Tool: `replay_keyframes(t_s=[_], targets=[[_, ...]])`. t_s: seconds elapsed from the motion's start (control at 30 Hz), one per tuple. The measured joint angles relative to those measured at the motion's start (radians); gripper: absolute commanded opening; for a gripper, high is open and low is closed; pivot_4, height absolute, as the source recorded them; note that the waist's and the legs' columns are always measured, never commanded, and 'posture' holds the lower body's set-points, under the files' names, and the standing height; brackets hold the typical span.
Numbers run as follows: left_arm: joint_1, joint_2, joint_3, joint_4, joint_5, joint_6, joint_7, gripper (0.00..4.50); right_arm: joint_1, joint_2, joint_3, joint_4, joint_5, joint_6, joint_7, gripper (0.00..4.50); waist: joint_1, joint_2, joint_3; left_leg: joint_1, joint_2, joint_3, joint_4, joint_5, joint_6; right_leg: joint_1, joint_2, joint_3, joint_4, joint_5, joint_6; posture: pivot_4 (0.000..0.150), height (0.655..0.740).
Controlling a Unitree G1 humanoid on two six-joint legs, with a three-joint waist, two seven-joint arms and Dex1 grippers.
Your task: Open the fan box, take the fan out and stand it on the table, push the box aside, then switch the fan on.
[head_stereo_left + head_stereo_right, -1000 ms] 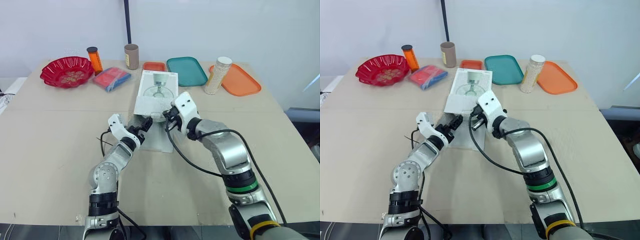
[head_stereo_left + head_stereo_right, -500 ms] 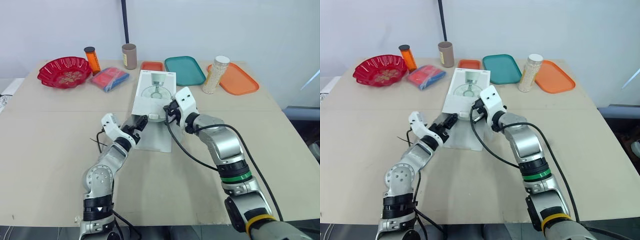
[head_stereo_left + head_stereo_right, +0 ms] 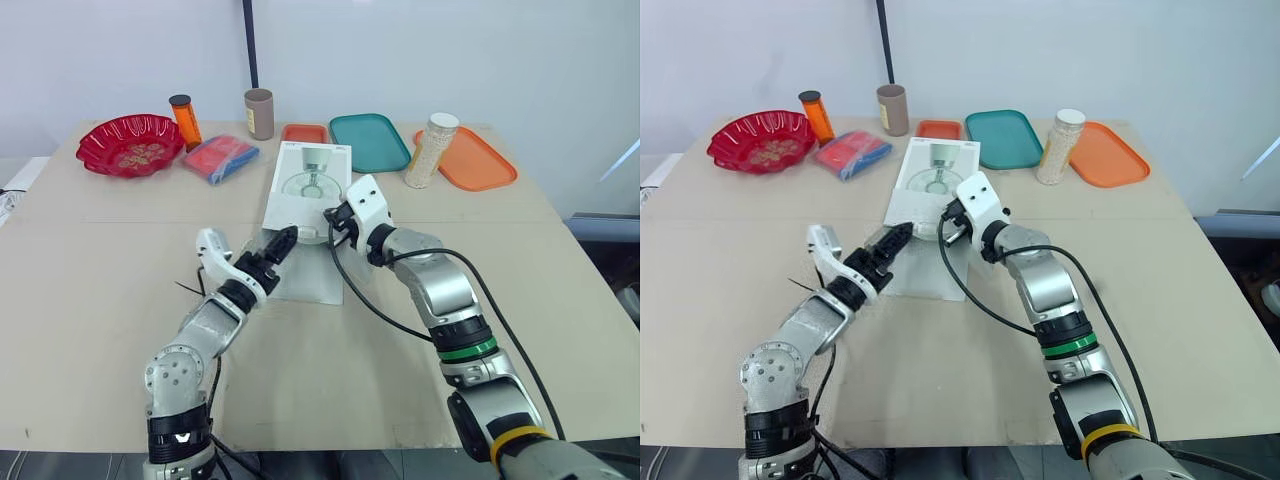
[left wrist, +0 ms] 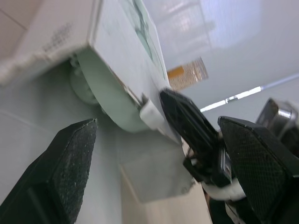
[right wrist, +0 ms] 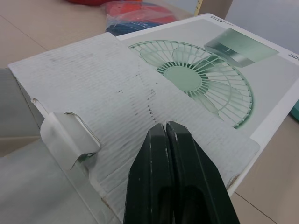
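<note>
The white fan box lies flat mid-table, fan picture up, its near end open and one flap spread on the table. My left gripper is open at that open end. In the left wrist view its fingers stand wide apart before the pale green fan inside the box mouth. My right gripper is shut, its tips on the folded-back top flap at the box's near edge, with nothing seen between the fingers.
Along the far edge stand a red bowl, an orange bottle, a blue-red packet, a brown cup, a small orange tray, a teal tray, a grain jar and an orange tray.
The camera has shifted a little. My left forearm has risen and swung left, its fingers still at the box mouth. The right gripper stays on the top flap.
</note>
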Motion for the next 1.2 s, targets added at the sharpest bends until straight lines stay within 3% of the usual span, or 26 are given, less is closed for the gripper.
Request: replay_keyframes(t_s=[0.13,0.67,1.2], targets=[[-0.005,0.003,-0.042,0.018,-0.023,0.022,0.012,4.41,-0.006,0.000,0.005,0.019,-0.008,-0.014,0.002,0.00,0.000,0.000,0.000,0.003,0.000,0.000,0.000,0.000,0.000,0.002,0.000,0.000,0.000,0.000,0.000,0.150,0.7400],[-0.102,-0.052,-0.077,0.238,0.256,-0.170,0.049,4.41,-0.008,0.001,0.013,0.025,-0.013,-0.023,0.004,0.00,0.000,0.000,-0.001,0.004,0.000,0.000,0.000,0.000,0.000,0.004,0.000,0.001,0.000,0.000,0.000,0.150,0.7400],[-0.081,-0.036,-0.092,0.225,0.348,-0.144,0.043,4.41,-0.007,0.000,0.015,0.033,-0.030,-0.030,0.015,0.00,-0.001,0.000,-0.001,0.004,0.000,0.000,0.000,0.000,0.000,0.004,0.000,0.001,0.000,0.000,0.000,0.150,0.7400]])
